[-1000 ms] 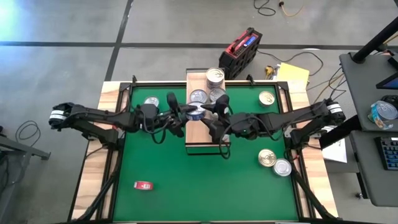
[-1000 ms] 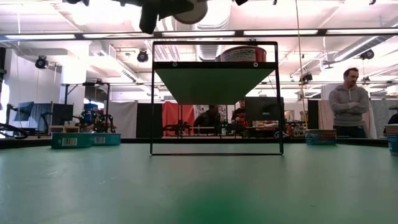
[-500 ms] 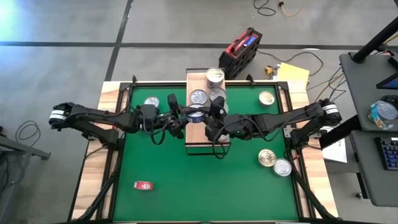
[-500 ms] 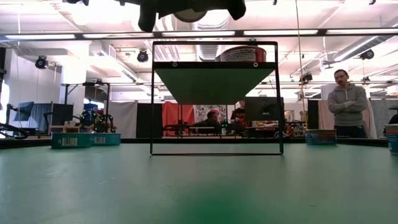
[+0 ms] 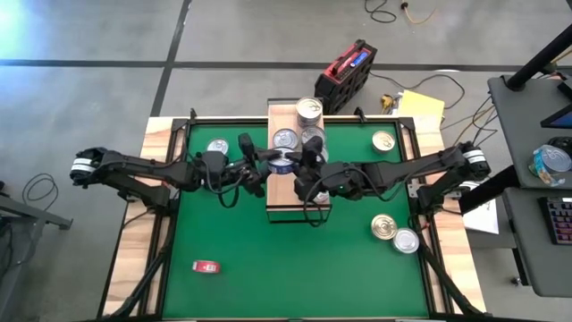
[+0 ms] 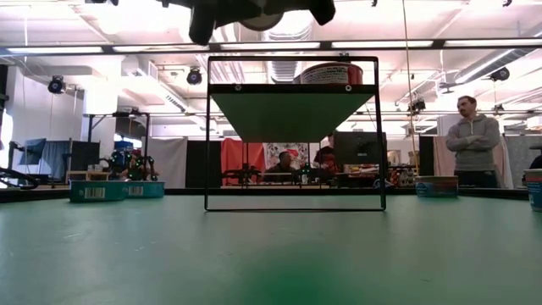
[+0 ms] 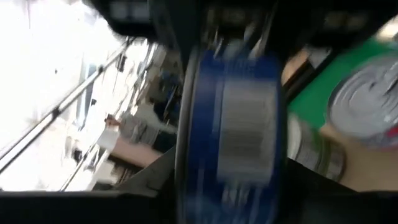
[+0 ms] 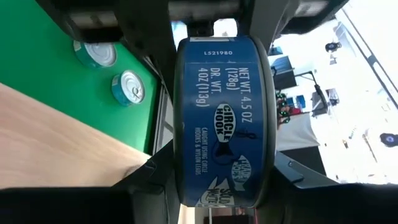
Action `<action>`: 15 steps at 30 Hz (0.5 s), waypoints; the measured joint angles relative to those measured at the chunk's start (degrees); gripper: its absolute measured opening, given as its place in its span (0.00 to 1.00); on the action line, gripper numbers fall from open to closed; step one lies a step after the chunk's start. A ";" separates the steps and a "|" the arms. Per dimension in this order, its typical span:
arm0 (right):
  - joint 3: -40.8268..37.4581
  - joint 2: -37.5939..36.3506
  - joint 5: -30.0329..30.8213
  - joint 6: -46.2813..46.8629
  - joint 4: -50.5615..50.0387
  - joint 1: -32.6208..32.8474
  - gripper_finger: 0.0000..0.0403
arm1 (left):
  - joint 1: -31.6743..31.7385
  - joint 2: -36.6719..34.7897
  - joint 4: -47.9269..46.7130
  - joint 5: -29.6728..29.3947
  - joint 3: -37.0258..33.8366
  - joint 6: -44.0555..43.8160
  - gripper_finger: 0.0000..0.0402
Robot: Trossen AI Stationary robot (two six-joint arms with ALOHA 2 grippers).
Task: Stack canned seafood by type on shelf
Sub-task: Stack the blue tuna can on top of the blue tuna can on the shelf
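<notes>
A blue-labelled can of seafood [image 5: 283, 164] hangs upright above the light-wood shelf [image 5: 288, 199], between my two grippers. My right gripper [image 5: 300, 165] reaches it from the table's right and is shut on it. My left gripper [image 5: 268, 162] meets it from the left; the blurred left wrist view shows the can [image 7: 233, 124] close ahead. Three silver-lidded cans [image 5: 308, 108] [image 5: 285, 139] [image 5: 313, 136] stand on the shelf's far part. My right gripper pinches the blue can across its two flat ends [image 8: 179, 118], one finger [image 8: 158, 168] on each. It comes in about level from the table's right. The can is upright with its label wall [image 8: 221, 118] facing the wrist, lifted clear above the shelf.
Loose cans sit on the green mat: one far left [image 5: 218, 146], a gold-lidded one far right [image 5: 382, 140], two near right [image 5: 384, 226] [image 5: 406, 241]. A small red flat object [image 5: 206, 266] lies near left. A person [image 6: 474, 140] stands beyond the table.
My right gripper has closed its fingers in on the blue can above the shelf; in the low view one of its fingers now shows at the can's right side. The can has stayed where it was.
</notes>
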 joint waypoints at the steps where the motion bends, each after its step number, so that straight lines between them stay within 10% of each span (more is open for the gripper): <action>1: 0.03 -0.06 0.00 0.17 0.09 0.03 0.32 | 0.12 -0.03 -0.15 -0.54 -0.02 -0.02 0.39; 15: 0.17 -0.22 7.70 0.69 -1.83 -0.30 0.32 | 0.34 -2.09 -0.89 -11.26 -0.16 3.19 0.61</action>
